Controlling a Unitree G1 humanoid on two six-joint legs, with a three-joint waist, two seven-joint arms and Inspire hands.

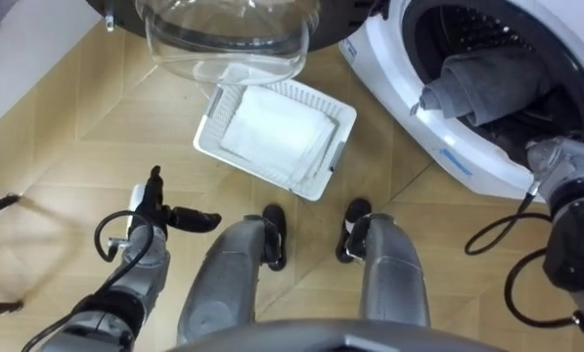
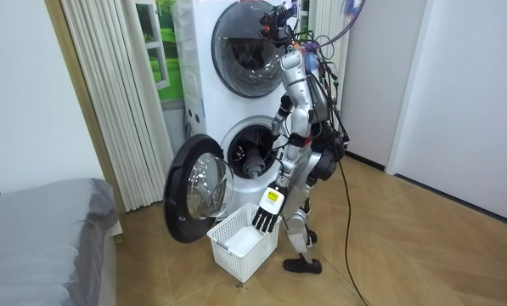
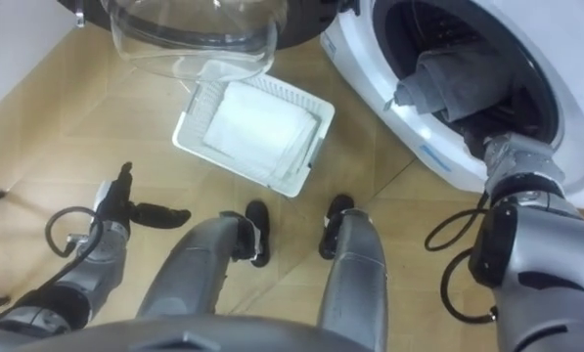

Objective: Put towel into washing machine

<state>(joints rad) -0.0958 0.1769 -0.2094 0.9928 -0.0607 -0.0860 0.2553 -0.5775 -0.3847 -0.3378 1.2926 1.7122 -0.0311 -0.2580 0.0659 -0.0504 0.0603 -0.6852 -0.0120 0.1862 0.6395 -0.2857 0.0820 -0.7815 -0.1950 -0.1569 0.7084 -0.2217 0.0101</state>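
Reaching into the washing machine [image 1: 438, 156], the right hand [image 1: 554, 156] sits at the drum's lower rim, whether gripping I cannot tell. The grey towel [image 1: 487, 83] lies bunched just inside, probably needing a push deeper. The left hand [image 1: 159, 210] hangs spread, idle, near the basket [image 1: 342, 122].

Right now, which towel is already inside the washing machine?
The grey towel, bunched up inside the open washing machine. The white towel lies flat in the basket on the floor.
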